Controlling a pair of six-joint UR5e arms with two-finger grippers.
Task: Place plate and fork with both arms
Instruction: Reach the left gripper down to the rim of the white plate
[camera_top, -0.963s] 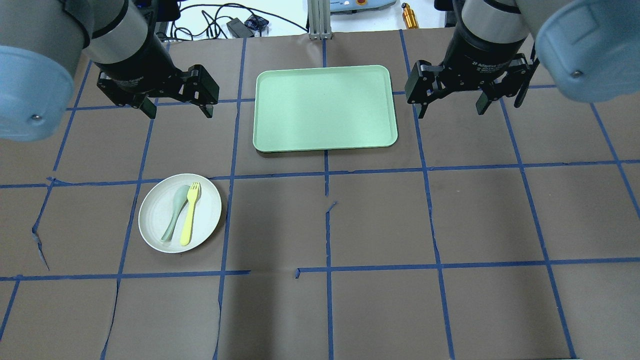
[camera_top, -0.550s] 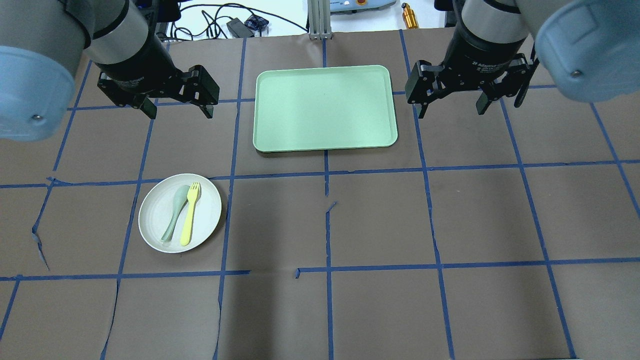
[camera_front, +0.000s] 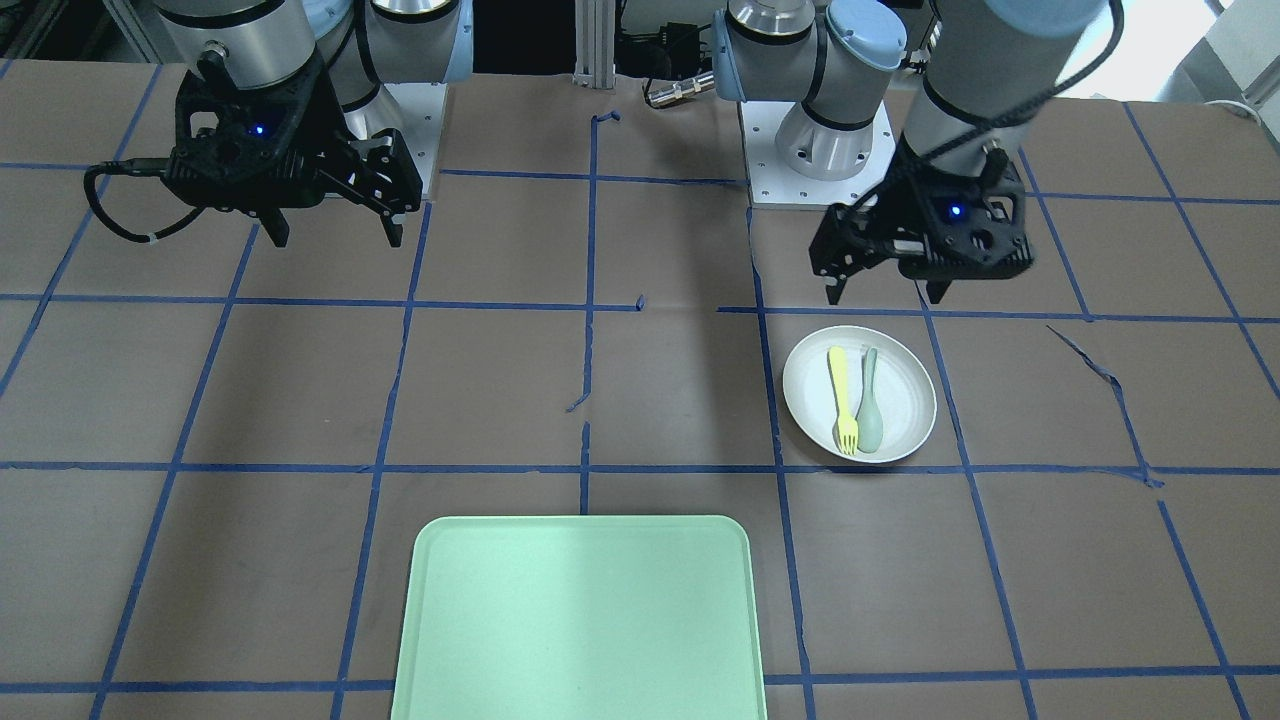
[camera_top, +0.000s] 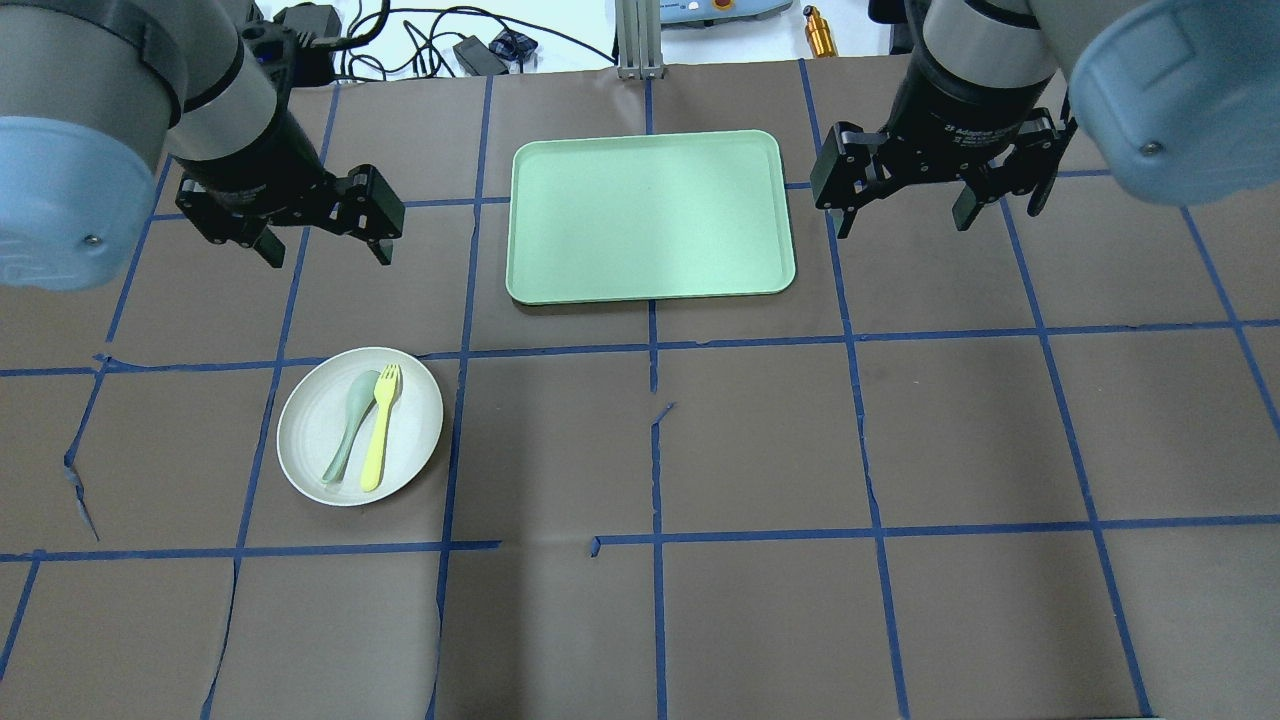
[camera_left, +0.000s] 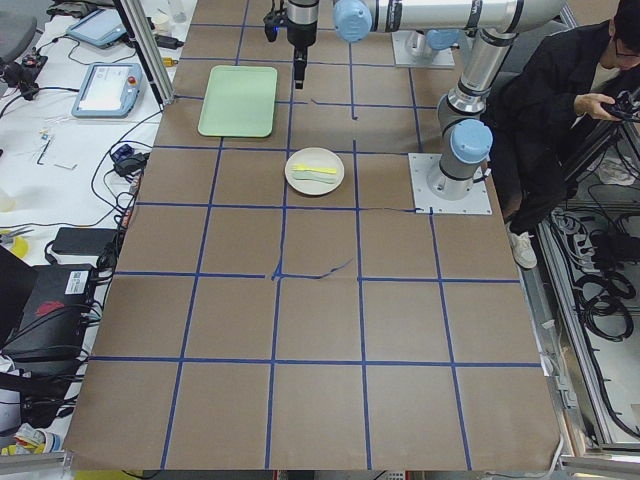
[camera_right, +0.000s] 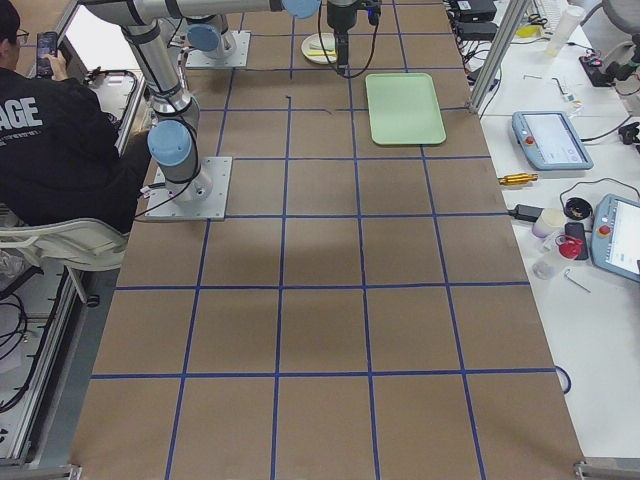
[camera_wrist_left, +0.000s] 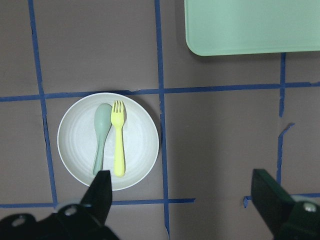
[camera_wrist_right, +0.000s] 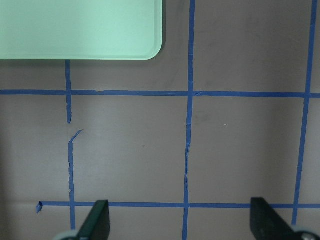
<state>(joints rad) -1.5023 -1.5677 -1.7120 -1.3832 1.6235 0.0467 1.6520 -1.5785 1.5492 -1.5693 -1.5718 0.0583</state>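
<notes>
Held left end effector and right end effector aloft, fingers spread apart, ready for plate carrying fork.

The left tool hangs point-down over the table, at the end of an arm that rises from a base on the robot side and runs along the top edge. Its jaws are too small to judge. The plate lies on the table nearer the camera than the tool and apart from it. The fork and a spoon lie on it side by side. A green tray lies beside the tool, on the side away from the robot. Past the base sits a person in black. A pendant lies on the bench beyond the tray.
</notes>
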